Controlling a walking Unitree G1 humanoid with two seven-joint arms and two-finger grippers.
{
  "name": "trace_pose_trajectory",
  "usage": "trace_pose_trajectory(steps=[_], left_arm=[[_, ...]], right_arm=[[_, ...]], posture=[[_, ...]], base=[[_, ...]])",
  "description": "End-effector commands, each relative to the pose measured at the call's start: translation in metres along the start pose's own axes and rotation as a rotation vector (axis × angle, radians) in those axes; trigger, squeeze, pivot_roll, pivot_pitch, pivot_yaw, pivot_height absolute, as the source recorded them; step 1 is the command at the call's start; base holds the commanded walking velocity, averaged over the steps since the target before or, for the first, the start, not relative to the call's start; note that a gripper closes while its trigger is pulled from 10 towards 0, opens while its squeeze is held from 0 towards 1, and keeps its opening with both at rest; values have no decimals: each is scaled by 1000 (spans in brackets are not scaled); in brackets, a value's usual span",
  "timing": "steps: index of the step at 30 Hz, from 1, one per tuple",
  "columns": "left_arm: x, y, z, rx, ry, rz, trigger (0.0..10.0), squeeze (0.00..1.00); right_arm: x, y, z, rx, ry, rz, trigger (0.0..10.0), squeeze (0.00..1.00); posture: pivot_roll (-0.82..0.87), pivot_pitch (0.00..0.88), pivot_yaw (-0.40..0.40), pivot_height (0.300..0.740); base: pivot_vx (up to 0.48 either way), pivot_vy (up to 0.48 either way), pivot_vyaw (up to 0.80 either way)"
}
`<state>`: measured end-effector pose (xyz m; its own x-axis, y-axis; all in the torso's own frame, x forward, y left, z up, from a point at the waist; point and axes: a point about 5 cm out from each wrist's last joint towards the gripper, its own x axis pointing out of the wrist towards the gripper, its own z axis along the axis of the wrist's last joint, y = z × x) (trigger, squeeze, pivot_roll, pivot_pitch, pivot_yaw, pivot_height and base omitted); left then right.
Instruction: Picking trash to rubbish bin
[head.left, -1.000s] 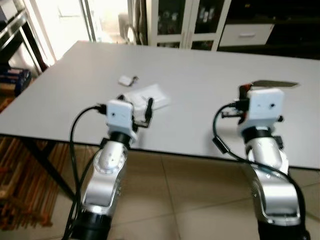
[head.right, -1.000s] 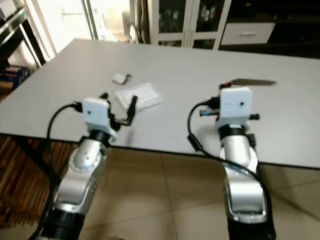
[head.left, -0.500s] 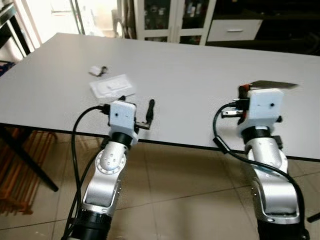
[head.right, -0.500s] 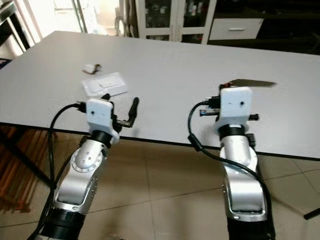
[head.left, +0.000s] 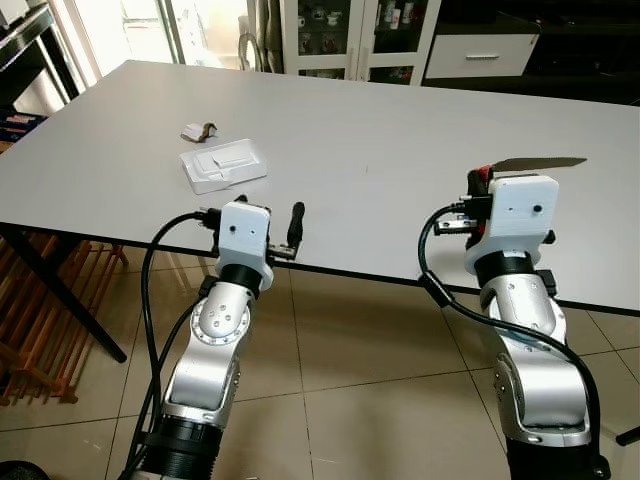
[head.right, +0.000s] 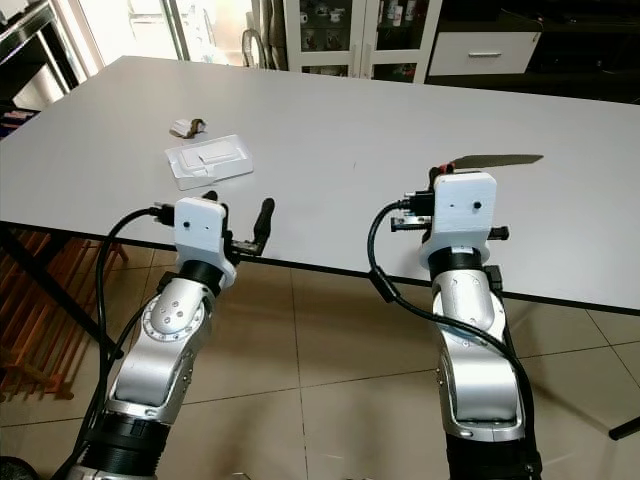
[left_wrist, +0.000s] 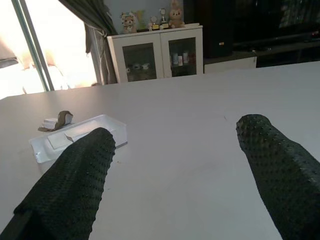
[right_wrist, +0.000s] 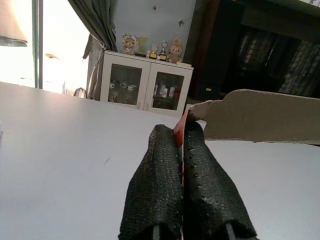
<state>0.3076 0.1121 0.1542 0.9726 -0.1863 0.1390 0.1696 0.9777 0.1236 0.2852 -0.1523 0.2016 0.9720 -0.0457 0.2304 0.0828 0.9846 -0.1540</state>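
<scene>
Cardboard scrap (head.left: 538, 163) pinched in right gripper (right_wrist: 181, 150), fingers clamped flat together on red-edged end, scrap jutting toward 3 o'clock above grey table (head.left: 400, 150). Right arm raised at near table edge. Left gripper (left_wrist: 175, 165) spread wide, holding nothing, level over near edge. Farther, 11 o'clock: white plastic tray (head.left: 223, 166); just beyond, crumpled wrapper (head.left: 199, 131). White glass-door cabinet (left_wrist: 157, 52) behind table.
</scene>
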Motion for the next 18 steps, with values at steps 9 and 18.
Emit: trace_pose_trajectory(steps=[9,18], left_arm=[[0,-1,-4,3,33,2,10000,0],[0,-2,-5,6,42,-11,10000,0]], right_arm=[[2,-1,0,14,10,-7,10000,0],[0,-1,-1,18,14,-15,10000,0]], posture=[[20,64,-9,740],[17,62,2,740]], base=[[0,0,0],[-213,0,0]])
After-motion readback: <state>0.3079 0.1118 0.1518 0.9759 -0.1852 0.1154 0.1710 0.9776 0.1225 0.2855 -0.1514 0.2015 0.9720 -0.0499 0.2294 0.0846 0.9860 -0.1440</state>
